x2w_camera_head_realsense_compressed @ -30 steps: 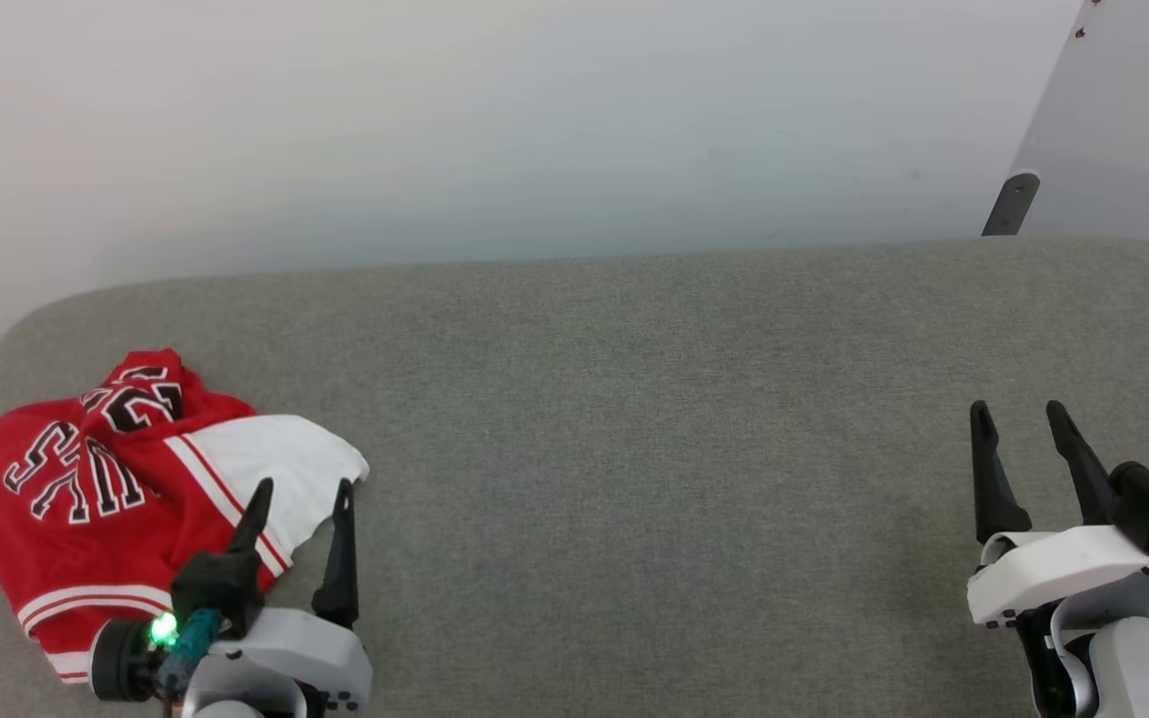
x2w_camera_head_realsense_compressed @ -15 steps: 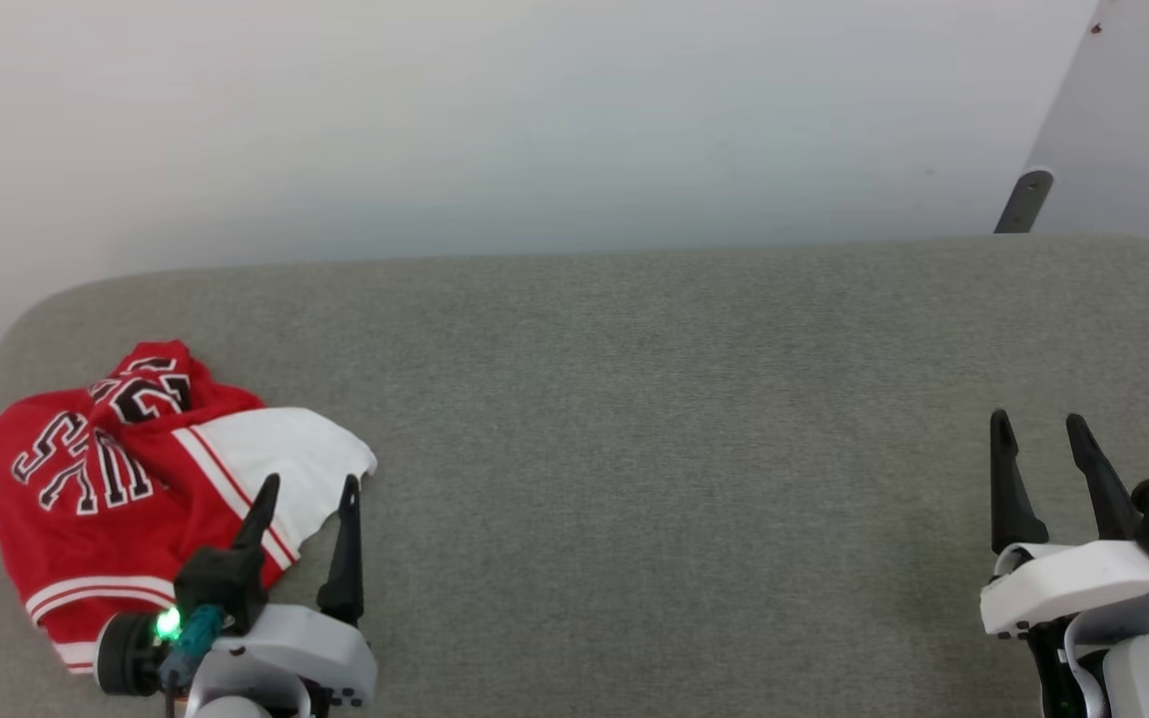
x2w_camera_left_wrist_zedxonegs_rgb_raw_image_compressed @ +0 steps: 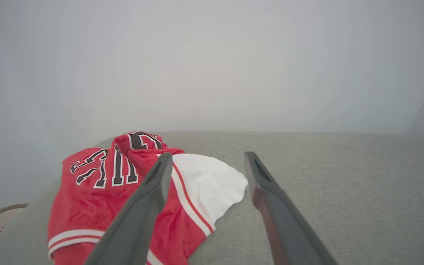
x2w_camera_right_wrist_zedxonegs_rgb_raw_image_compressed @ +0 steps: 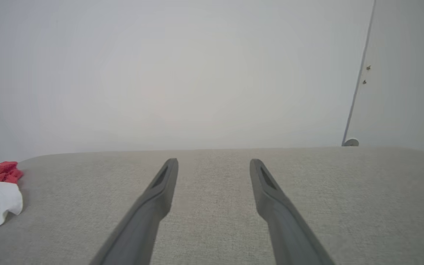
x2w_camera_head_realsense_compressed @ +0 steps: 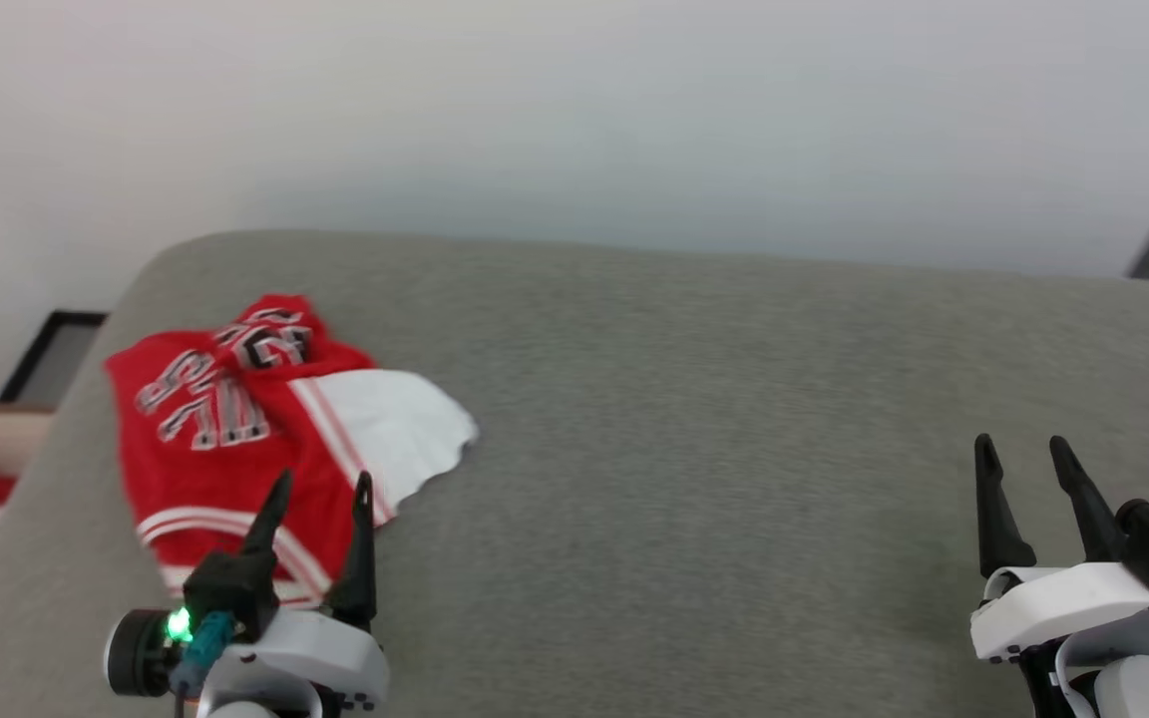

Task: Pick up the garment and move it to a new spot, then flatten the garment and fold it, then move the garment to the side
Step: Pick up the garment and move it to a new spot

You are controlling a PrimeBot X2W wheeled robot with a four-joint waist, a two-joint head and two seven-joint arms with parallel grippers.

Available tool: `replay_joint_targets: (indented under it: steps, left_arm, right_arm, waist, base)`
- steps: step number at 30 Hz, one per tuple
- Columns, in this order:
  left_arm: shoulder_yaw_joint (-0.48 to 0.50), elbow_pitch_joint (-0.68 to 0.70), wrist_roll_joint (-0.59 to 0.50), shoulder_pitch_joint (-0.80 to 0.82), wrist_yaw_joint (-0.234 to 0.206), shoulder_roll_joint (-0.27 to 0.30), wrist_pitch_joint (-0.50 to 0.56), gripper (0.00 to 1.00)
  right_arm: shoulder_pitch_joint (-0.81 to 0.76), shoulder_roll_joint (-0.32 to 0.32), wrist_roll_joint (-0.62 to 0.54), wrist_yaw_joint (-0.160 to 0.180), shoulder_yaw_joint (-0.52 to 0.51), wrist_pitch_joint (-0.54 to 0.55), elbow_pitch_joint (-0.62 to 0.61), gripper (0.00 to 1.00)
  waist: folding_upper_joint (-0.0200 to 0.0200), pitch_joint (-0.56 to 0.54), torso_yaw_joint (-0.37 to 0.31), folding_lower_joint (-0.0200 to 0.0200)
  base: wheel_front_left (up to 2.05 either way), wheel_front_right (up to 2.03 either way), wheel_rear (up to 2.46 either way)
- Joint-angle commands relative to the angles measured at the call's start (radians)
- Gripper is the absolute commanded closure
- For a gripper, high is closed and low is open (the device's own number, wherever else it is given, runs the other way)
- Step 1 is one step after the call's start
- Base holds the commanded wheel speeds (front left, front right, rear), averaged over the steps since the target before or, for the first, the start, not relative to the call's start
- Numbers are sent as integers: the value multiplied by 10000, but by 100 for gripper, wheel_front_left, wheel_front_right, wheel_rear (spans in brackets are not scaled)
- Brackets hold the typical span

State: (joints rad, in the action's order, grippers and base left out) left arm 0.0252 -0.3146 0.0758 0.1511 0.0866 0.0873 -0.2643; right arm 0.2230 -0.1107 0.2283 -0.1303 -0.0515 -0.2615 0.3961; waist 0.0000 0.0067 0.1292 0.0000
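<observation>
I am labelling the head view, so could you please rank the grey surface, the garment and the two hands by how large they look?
1. Grey surface, largest by far.
2. Garment, crumpled at its left end.
3. Left hand and right hand: they look alike, so I won't rank them.

Red garment (x2w_camera_head_realsense_compressed: 235, 439) with white sleeve, striped trim, black lettering, on grey surface (x2w_camera_head_realsense_compressed: 714, 419).

The red shirt (x2w_camera_left_wrist_zedxonegs_rgb_raw_image_compressed: 83, 209) carries black letters (x2w_camera_left_wrist_zedxonegs_rgb_raw_image_compressed: 105, 173) with a white outline, seen upside down and creased. No whole word can be read. The print (x2w_camera_left_wrist_zedxonegs_rgb_raw_image_compressed: 140, 140) on the top fold is unclear.
</observation>
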Motion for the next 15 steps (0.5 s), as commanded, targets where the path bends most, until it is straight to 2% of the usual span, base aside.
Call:
replay_joint_targets:
  steps: [1,10,15]
  left_arm:
    - [37,35,-70,-103,-48,-17,0,0]
    - [62,-102,-111,-288,-133,-89,0,0]
    - [658,497,212,-750,-474,-172,0,0]
  right_arm:
    - [-91,14,0,-8,98,-52,23,0]
    - [-348,103,93,-8,476,-52,155,0]
    - [370,183,139,-6,1399,-52,528,0]
  waist:
    - [0,9,1104,0]
    - [0,-218,3524,0]
    - [0,111,3952,0]
  base:
    - [0,0,0]
    - [0,0,0]
    - [0,0,0]
